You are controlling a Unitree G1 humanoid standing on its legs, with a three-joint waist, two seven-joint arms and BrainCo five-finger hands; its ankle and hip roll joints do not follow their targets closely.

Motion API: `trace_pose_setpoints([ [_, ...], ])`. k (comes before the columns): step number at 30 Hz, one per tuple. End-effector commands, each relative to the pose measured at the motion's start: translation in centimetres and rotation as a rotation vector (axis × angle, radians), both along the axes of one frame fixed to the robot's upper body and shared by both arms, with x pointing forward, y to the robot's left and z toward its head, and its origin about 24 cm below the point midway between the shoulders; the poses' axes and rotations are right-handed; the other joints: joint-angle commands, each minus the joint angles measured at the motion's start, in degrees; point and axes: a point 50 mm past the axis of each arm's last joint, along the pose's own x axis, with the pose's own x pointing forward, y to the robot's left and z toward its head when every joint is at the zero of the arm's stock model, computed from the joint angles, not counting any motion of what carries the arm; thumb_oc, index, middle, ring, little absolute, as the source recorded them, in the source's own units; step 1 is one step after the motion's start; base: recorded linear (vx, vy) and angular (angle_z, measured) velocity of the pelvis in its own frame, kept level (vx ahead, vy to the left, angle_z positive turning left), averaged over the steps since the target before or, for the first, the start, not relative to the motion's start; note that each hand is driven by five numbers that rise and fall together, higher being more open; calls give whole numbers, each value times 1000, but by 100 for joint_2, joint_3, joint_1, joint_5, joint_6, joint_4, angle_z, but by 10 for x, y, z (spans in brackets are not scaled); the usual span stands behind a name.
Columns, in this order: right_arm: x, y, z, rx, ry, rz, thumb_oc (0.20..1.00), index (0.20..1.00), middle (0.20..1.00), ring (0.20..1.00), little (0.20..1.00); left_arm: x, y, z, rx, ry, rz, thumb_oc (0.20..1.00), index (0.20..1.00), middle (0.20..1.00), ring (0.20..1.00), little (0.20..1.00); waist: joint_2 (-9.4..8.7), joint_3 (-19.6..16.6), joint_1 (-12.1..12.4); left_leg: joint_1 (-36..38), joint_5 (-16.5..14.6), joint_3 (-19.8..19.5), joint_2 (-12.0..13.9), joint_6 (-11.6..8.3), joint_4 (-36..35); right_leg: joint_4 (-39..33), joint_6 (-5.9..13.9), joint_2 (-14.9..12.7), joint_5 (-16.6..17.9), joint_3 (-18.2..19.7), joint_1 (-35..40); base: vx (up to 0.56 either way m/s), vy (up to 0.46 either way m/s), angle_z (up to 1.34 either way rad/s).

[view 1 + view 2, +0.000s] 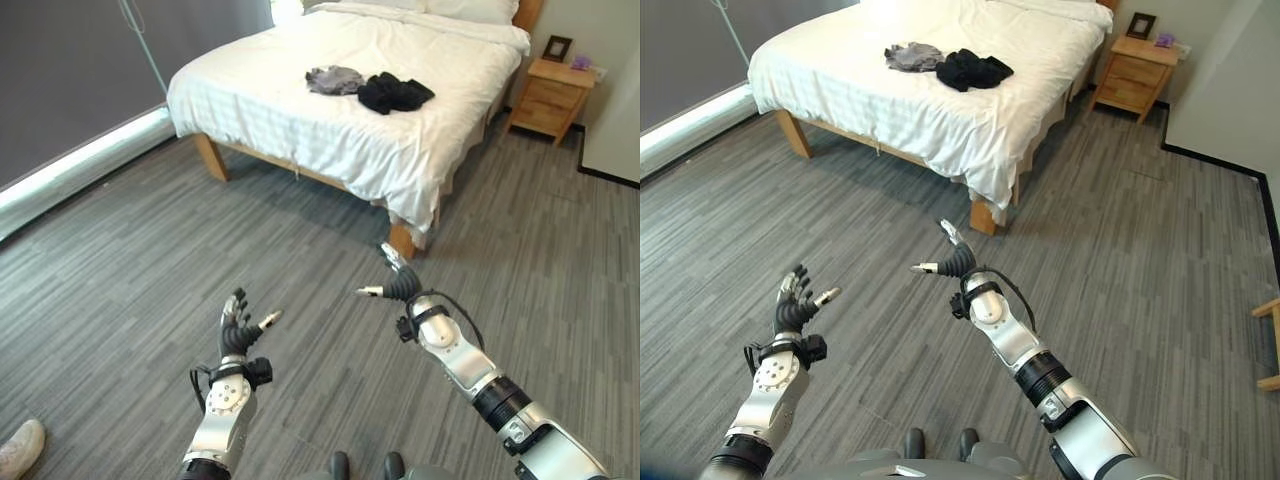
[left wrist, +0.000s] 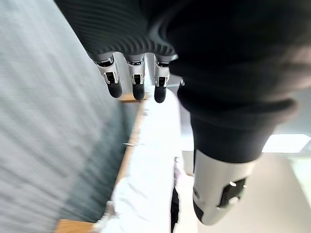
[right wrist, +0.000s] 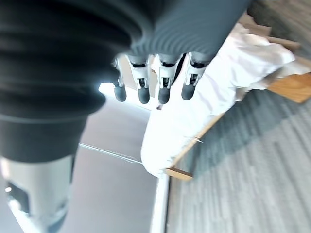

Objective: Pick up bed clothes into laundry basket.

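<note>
Clothes first: walk up to the bed (image 1: pixel 300 110) before reaching; your left robot hand (image 1: pixel 236 330) and right robot hand (image 1: pixel 398 280) hang open and empty, well short of the black garment (image 1: pixel 395 93) and grey garment (image 1: pixel 334 79).

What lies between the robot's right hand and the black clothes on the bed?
In the left eye view, bare grey floor, then the bed's wooden leg and white sheet, separate the right hand from the black clothes.
</note>
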Motion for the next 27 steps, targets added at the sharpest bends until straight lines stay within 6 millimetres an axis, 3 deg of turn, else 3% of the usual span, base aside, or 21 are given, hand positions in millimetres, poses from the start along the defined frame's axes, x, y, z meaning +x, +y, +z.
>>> trace_pose_setpoints([
  [1, -8, 14, 24, 140, -106, 49, 1000, 1000, 1000, 1000, 1000, 9, 15, 51, 187, -226, -26, 1000, 1000, 1000, 1000, 1000, -502, -175, -11, 3, -524, -283, 6, -62, 3, -913, 414, -566, 814, 647, 27, 51, 15, -4],
  [4, -11, 16, 16, 144, -71, 63, 1000, 1000, 1000, 1000, 1000, 7, 7, 48, 212, -213, -49, 1000, 1000, 1000, 1000, 1000, -502, -149, 5, 92, -683, -403, -47, 31, 3, -915, 439, -491, 757, 843, 54, 48, 37, -6],
  [6, -12, 14, 12, 140, -53, 57, 1000, 1000, 1000, 1000, 1000, 6, 6, 48, 208, -211, -58, 1000, 1000, 1000, 1000, 1000, -525, -99, 46, 83, -622, -480, -100, 76, 3, -801, 431, -463, 747, 962, -21, 13, 49, -14],
  [9, -16, 11, 7, 131, -43, 48, 1000, 1000, 1000, 1000, 1000, 5, 3, 54, 211, -236, -71, 1000, 1000, 1000, 1000, 1000, -489, 25, 125, 187, -702, -567, -86, 180, 3, 177, 503, -371, 524, 938, -349, 44, 53, -16],
  [10, -17, 11, 4, 121, -33, 53, 1000, 1000, 1000, 1000, 1000, 7, 1, 56, 203, -250, -67, 1000, 1000, 1000, 1000, 1000, -496, 202, 108, 288, -684, -622, -84, 202, 3, 1085, 764, -345, 966, 909, -688, 15, 36, 0],
  [12, -17, 11, 1, 119, -25, 45, 1000, 1000, 1000, 1000, 1000, 10, -2, 61, 192, -273, -72, 1000, 1000, 1000, 1000, 1000, -478, 303, 93, 319, -668, -635, -37, 189, 3, 1544, 855, -360, 1077, 815, -937, 62, 37, 16],
  [13, -19, 9, -4, 113, -6, 33, 1000, 1000, 1000, 1000, 1000, 14, -15, 67, 147, -319, -108, 1000, 1000, 1000, 1000, 1000, -458, 369, 38, 398, -739, -675, 24, 165, 3, 1642, 790, -354, 999, 565, -1206, 122, 37, 27],
  [14, -18, 9, -4, 112, -6, 32, 1000, 1000, 1000, 1000, 1000, 15, -15, 67, 146, -320, -109, 1000, 1000, 1000, 1000, 1000, -449, 369, 22, 401, -752, -697, 31, 162, 3, 1662, 783, -355, 974, 540, -1205, 286, 54, 26],
  [15, -20, 4, -10, 94, 6, 20, 1000, 1000, 1000, 1000, 1000, 21, -36, 82, 40, -406, -192, 1000, 1000, 1000, 1000, 1000, -511, 365, -113, 507, -842, -821, -29, 138, 3, 1163, 627, -194, 770, 320, -1436, 319, 34, 43],
  [17, -20, 1, -11, 86, 9, 16, 1000, 1000, 1000, 1000, 1000, 20, -42, 90, -24, -456, -228, 1000, 1000, 1000, 1000, 1000, -514, 370, -230, 622, -951, -942, -28, 128, 3, 795, 577, -70, 724, 168, -1443, 332, 27, 80],
  [19, -21, -7, -18, 93, 43, -1, 1000, 1000, 1000, 1000, 1000, 28, -60, 113, -95, -568, -292, 1000, 1000, 1000, 1000, 1000, -730, 333, -485, 943, -1194, -1202, -146, 77, 3, -161, 555, 76, 943, -2, -1739, 430, 13, 90],
  [20, -20, -7, -18, 93, 42, -2, 1000, 1000, 1000, 1000, 1000, 28, -60, 114, -96, -569, -292, 1000, 1000, 1000, 1000, 1000, -667, 342, -515, 966, -1239, -1239, -76, 73, 3, -246, 546, 115, 952, -66, -1666, 406, -8, 77],
  [22, -21, -15, -26, 89, 74, -33, 1000, 1000, 1000, 1000, 1000, 32, -63, 120, -85, -596, -297, 1000, 1000, 1000, 1000, 1000, -774, 290, -650, 1218, -1442, -1483, -48, 45, 3, -529, 569, 211, 1159, -81, -1732, 461, -94, 58],
  [23, -26, -21, -35, 97, 103, -65, 1000, 1000, 1000, 1000, 1000, 32, -65, 122, -98, -606, -300, 1000, 1000, 1000, 1000, 1000, -899, 156, -803, 1393, -1581, -1713, 31, -23, 3, -552, 508, 109, 1247, 29, -1586, 430, -134, 22],
  [24, -26, -21, -35, 97, 104, -65, 1000, 1000, 1000, 1000, 1000, 32, -65, 122, -98, -606, -300, 1000, 1000, 1000, 1000, 1000, -897, 157, -805, 1395, -1582, -1714, 33, -23, 3, -553, 507, 110, 1247, 27, -1583, 607, -163, 38],
  [25, -35, -27, -46, 100, 144, -93, 1000, 1000, 1000, 1000, 1000, 26, -63, 118, -117, -594, -303, 1000, 1000, 1000, 1000, 1000, -824, -8, -900, 1383, -1174, -1740, 335, -216, 493, -470, 413, 114, 1266, 215, -1349, 331, -59, 68],
  [26, -35, -27, -46, 100, 144, -93, 1000, 1000, 1000, 1000, 1000, 26, -63, 118, -118, -594, -303, 1000, 1000, 1000, 1000, 1000, -822, -10, -902, 1380, -1177, -1741, 336, -216, 497, -471, 413, 114, 1266, 214, -1349, 599, -102, 77],
  [27, -34, -28, -52, 97, 168, -109, 1000, 1000, 1000, 1000, 1000, 25, -60, 116, -125, -585, -277, 1000, 1000, 1000, 1000, 1000, -805, -1, -878, 838, -477, -1413, 405, -486, 1987, -546, 344, -16, 1264, 93, -1004, 406, -67, 47],
])
